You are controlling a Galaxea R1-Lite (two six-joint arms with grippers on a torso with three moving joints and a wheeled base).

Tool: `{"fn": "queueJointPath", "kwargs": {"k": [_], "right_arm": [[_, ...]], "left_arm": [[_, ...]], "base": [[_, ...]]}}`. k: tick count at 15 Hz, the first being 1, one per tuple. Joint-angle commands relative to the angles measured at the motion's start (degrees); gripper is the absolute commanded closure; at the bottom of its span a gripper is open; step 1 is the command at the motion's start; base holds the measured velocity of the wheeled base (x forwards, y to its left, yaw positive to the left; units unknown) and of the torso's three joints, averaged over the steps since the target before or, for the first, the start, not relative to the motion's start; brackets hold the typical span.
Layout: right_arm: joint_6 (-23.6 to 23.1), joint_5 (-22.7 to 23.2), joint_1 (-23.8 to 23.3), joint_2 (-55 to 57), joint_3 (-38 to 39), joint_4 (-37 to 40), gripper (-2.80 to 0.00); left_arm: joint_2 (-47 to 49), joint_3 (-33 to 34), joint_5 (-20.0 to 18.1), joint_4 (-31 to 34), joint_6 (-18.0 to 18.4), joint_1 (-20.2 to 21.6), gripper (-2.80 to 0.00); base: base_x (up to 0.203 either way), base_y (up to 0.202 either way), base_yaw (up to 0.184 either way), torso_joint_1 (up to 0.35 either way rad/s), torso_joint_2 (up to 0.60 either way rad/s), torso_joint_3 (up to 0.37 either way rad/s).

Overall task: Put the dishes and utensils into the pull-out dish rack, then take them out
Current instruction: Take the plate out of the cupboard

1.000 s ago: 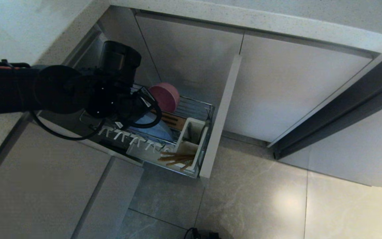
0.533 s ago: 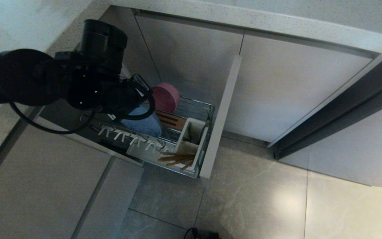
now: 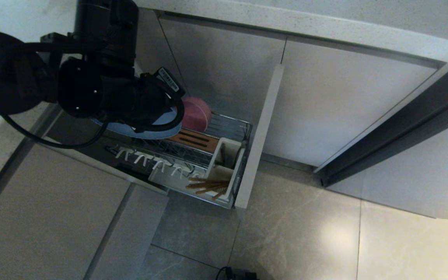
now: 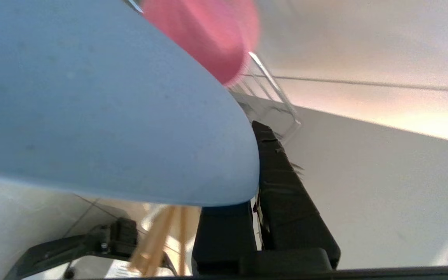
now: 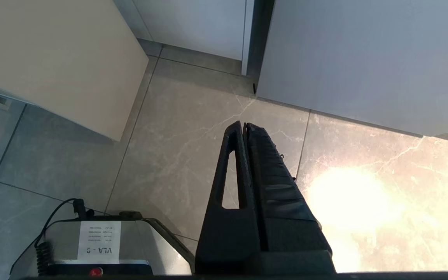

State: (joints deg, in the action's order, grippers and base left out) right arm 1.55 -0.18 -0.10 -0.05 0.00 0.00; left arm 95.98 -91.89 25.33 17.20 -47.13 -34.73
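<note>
My left gripper (image 4: 255, 134) is shut on the rim of the light-blue plate (image 3: 152, 133), which hangs tilted above the rear of the pull-out dish rack (image 3: 244, 129), clear of its wires. In the left wrist view the plate (image 4: 91, 97) hides one finger. The pink bowl (image 3: 195, 114) stands on edge at the back of the rack, behind the slotted wooden strip (image 3: 193, 140). Several chopsticks (image 3: 207, 186) lie in the white caddy (image 3: 224, 157) at the rack's front end. My right gripper (image 5: 244, 125) is shut and empty, hanging over the floor.
The rack's beige front panel (image 3: 261, 132) juts out from the cabinet. Plain cabinet doors (image 3: 336, 105) and the countertop edge (image 3: 286, 21) run behind. A dark door frame (image 3: 395, 132) is to the right. My base (image 5: 95, 245) sits on the tiled floor.
My left arm has risen and drawn back toward the upper left, lifting the blue plate out of the rack's wires. The bowl and chopsticks have not moved.
</note>
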Motion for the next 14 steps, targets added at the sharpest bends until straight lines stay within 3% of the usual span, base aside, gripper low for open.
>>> {"fn": "queueJointPath", "kwargs": {"k": [1,9,12,14], "right_arm": [[0.0,0.0,0.0,0.0,0.0,0.0,0.0],[0.0,0.0,0.0,0.0,0.0,0.0,0.0],[0.0,0.0,0.0,0.0,0.0,0.0,0.0],[0.0,0.0,0.0,0.0,0.0,0.0,0.0]], "left_arm": [[-0.7,-0.4,0.2,0.1,-0.3,-1.8,0.0],[-3.8,-4.7,0.0,3.9,0.0,-12.4,0.0],[-5.4,-7.4,0.2,4.3,6.3,-15.0,0.0],[-6.8,-8.5,2.3,4.2,12.5,-15.9,0.0]], "base": [[0.0,0.0,0.0,0.0,0.0,0.0],[0.0,0.0,0.0,0.0,0.0,0.0],[0.0,0.0,0.0,0.0,0.0,0.0],[0.0,0.0,0.0,0.0,0.0,0.0]]}}
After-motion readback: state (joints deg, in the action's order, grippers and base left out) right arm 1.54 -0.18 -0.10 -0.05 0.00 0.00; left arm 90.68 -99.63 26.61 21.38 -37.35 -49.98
